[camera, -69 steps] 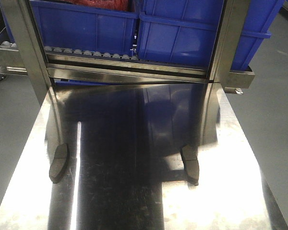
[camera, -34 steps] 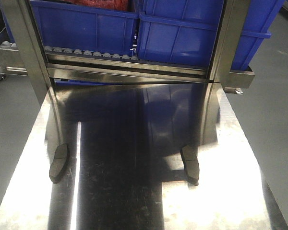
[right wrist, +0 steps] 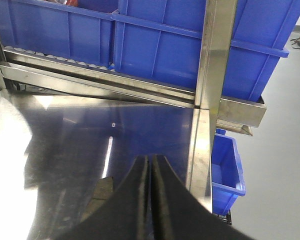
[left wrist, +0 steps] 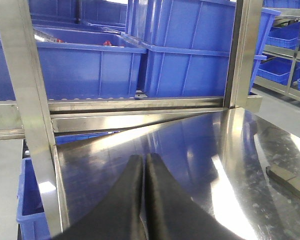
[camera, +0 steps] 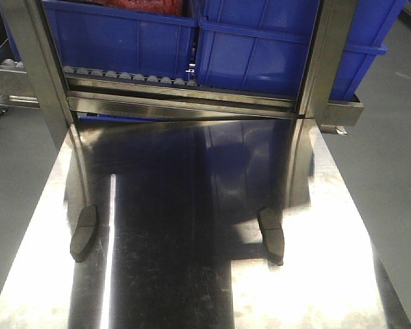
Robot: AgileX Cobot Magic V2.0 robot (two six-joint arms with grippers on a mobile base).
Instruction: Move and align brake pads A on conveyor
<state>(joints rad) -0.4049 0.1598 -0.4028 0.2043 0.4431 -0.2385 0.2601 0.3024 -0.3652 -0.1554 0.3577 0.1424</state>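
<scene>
In the front view the left pad (camera: 83, 233) and right pad (camera: 271, 235) lie well apart on the steel table (camera: 329, 274), in front of the blue bins (camera: 260, 48). No arm shows here, and I see only two pads. In the left wrist view the left gripper (left wrist: 143, 160) is empty, its fingers pressed together, with a pad (left wrist: 286, 178) far off at the right edge. I'd spread the fingers before descending and line them up across the pad's short width. In the right wrist view the right gripper (right wrist: 150, 159) is likewise pinched together on nothing. A dark shape I take for a pad (right wrist: 103, 189) sits just left of it, so this arm looks better placed to pick first.
</scene>
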